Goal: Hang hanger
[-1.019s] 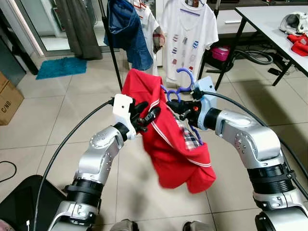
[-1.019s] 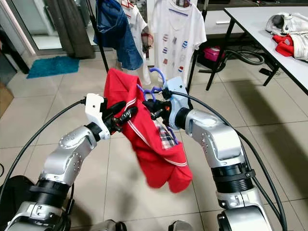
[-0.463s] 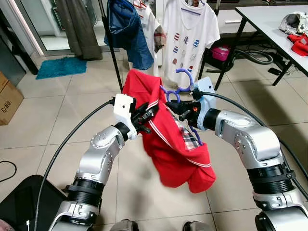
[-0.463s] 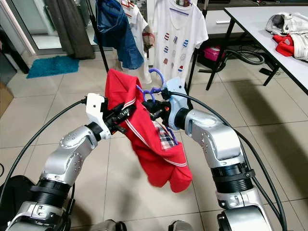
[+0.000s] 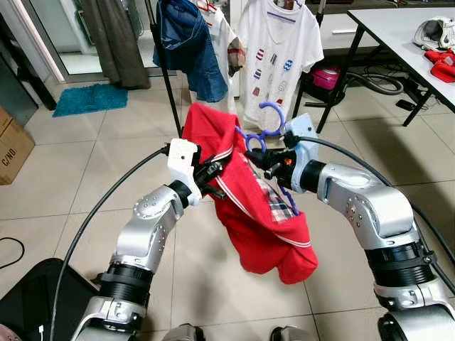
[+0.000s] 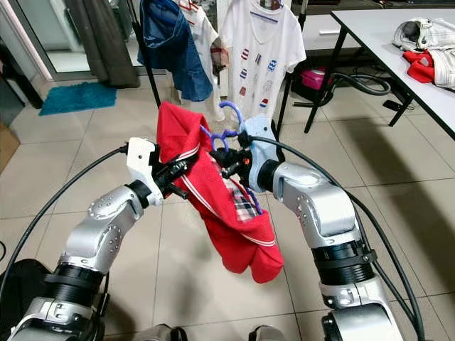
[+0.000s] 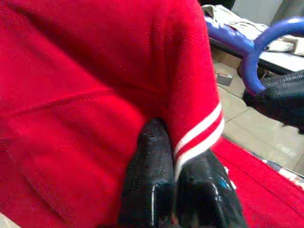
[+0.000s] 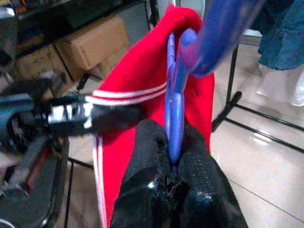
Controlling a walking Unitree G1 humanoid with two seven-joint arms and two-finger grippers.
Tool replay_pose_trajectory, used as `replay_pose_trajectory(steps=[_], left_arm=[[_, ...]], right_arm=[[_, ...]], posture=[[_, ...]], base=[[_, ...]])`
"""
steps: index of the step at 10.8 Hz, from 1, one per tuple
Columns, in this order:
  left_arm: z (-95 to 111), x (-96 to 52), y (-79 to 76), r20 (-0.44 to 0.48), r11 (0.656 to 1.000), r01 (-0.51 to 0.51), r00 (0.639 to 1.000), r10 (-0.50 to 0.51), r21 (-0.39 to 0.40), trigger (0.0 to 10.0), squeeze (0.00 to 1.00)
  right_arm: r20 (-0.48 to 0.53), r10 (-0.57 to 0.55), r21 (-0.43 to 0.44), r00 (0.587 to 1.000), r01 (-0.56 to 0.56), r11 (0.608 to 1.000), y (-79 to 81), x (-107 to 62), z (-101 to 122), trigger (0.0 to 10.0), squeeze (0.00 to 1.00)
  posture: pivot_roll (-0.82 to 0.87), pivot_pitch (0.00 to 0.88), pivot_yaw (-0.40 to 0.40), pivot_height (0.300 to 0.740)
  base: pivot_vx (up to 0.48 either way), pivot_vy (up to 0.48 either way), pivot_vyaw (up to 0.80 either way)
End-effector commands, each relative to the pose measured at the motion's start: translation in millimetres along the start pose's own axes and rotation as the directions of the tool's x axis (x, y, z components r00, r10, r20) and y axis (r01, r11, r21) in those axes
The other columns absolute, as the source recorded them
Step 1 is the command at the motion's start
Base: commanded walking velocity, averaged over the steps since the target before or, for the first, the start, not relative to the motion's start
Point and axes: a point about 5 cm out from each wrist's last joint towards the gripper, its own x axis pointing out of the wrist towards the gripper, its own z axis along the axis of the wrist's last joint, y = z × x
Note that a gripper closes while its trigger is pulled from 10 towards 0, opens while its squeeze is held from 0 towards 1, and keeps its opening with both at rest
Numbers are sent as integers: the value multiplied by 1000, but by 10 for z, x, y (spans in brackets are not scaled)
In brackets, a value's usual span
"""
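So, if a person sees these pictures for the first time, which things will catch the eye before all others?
First, the bright red shirt with white stripes, held up in mid-air between both arms. The left claw pinches its striped edge, and the right claw grips the blue plastic hanger at the shirt's top. Behind, a white printed T-shirt and a blue denim garment hang over the tiled floor.

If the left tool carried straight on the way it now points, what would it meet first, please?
The left tool, shut on the red polo shirt's striped edge, points toward the right tool, which grips the blue plastic hanger. Probably more red fabric first, then that tool; depth is unclear.
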Motion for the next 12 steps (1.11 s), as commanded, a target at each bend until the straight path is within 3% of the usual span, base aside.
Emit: replay_pose_trajectory(steps=[1,2,4,6,8,10,12], left_arm=[[68,-39,58,9,999,-36,999,35,28,0,0],[117,-75,69,-5,998,-25,1000,26,54,0,0],[211,-166,108,-118,989,17,993,1,150,0,0],[386,-214,132,-152,984,18,988,10,178,0,0],[583,-235,146,-186,978,25,983,15,208,0,0],[751,-272,282,-241,963,-31,966,98,269,0,0],[745,-232,378,-264,967,-60,956,127,247,0,0]], right_arm=[[11,5,-37,1000,-4,999,16,-12,37,10000,0],[-26,-11,-51,1000,10,999,9,-30,-37,10000,0],[-84,-16,-87,996,9,996,16,-60,-164,10000,0],[-151,4,-150,988,-27,988,34,-84,-259,10000,0],[-242,82,-195,967,-131,972,133,-120,-402,10000,0],[-295,143,-211,945,-211,955,211,-153,-484,10000,0],[-301,187,-220,935,-259,940,255,-170,-488,10000,0]], posture=[[-163,72,72,740],[-163,69,72,740],[-160,63,69,740],[-158,56,66,740],[-156,43,60,740],[-157,33,57,740],[-153,25,52,740]], base=[[0,0,0],[0,0,0],[0,0,0],[0,0,0],[0,0,0],[0,0,0],[0,0,0]])
